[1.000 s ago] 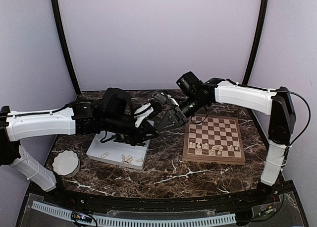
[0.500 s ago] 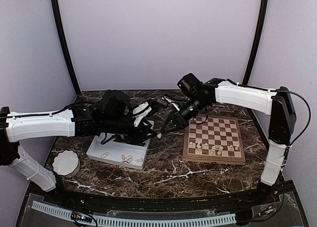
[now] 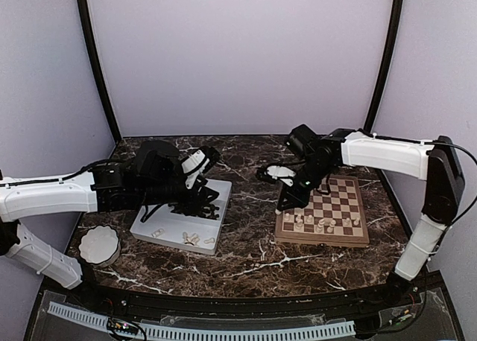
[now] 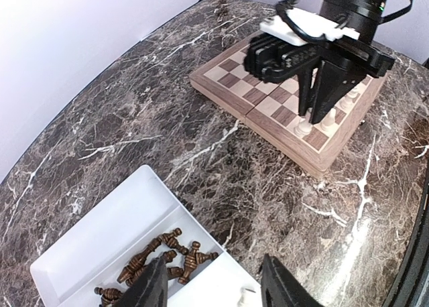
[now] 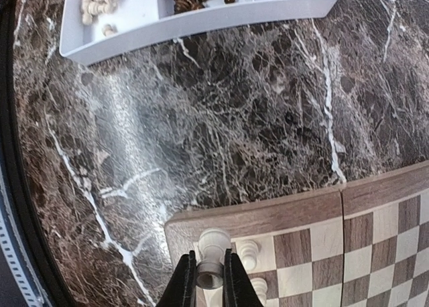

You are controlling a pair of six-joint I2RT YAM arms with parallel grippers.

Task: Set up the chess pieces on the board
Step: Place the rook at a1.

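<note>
Right gripper clamped on one pale piece at the board corner, centre right; left gripper apart, empty, above the tray.
Count: one board, one tray, one bowl; other pieces too small to count. Dark veined marble table; lilac walls.

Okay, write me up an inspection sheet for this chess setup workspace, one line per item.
Surface: dark marble table, no spills seen.
Job's things: board carries pale chess pieces on its near rows; dark pieces lie in the white tray.
Clutter: white scalloped bowl at the near left.
Grippers: left tool open above the tray, holding nothing; right tool shut on a pale piece at the board's corner.
Cables: black cable loops at the right arm's wrist.
Surroundings: pale walls, black frame poles.
</note>
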